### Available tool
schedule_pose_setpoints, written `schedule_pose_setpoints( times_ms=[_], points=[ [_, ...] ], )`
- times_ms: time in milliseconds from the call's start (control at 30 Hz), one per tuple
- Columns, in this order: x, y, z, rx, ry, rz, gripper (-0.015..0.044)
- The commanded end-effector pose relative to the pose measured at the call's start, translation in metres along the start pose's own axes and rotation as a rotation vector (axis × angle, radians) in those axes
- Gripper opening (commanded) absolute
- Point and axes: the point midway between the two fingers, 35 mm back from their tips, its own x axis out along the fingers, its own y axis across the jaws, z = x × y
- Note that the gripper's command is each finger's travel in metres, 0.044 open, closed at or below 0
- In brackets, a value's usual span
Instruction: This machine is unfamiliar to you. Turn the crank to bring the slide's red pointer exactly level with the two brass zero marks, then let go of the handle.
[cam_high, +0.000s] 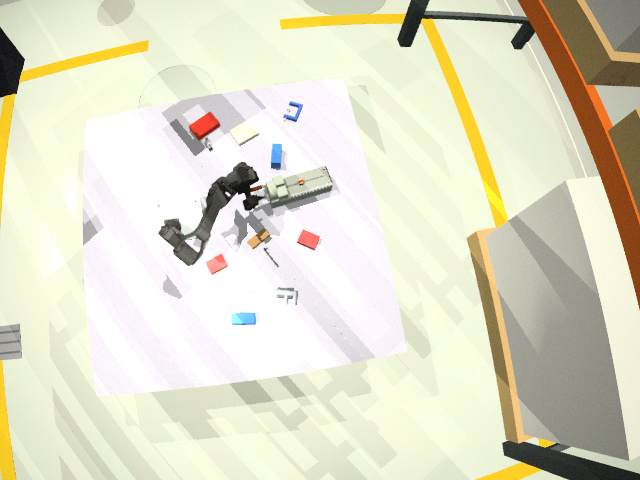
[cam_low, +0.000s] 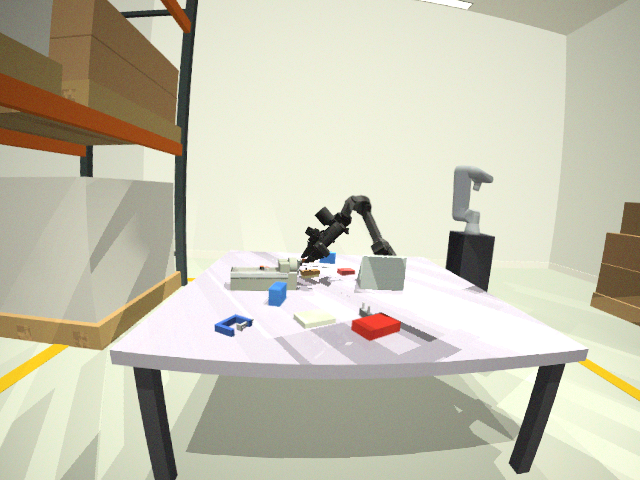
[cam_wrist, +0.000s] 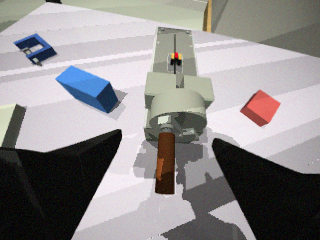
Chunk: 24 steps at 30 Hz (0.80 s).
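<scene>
The grey-green machine (cam_high: 315, 190) (cam_low: 253, 281) (cam_wrist: 161, 47) lies on the table with a slotted top. Its slide's red pointer (cam_high: 301, 181) (cam_wrist: 176, 55) shows partway along the slot, close to yellow marks; whether they are level is too small to tell. The crank's brown handle (cam_high: 255, 188) (cam_wrist: 166, 165) sticks out from the round hub (cam_wrist: 177, 107) at the near end. My gripper (cam_high: 260, 194) (cam_low: 303, 259) (cam_wrist: 168, 138) is wide open and empty. In the wrist view its fingers stand to the left and right of the handle, apart from it.
A blue block (cam_high: 276, 156) (cam_low: 277, 293) (cam_wrist: 87, 87) stands beside the machine. A red block (cam_high: 308, 239) (cam_wrist: 260, 108) lies on its other side. An orange-brown block (cam_high: 258, 238) lies near the arm. A pale panel (cam_low: 382, 273) stands near the arm's base.
</scene>
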Motion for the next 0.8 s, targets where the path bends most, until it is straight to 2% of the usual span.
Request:
schedule_pose_setpoints(
  times_ms=[0,400,767],
  points=[
    [0.005,0.002,-0.008,-0.012,0.010,0.005,0.0440],
    [0.015,0.001,-0.021,-0.013,0.009,0.003,0.0440],
    [0.015,0.001,-0.021,-0.013,0.009,0.003,0.0151]
  ],
)
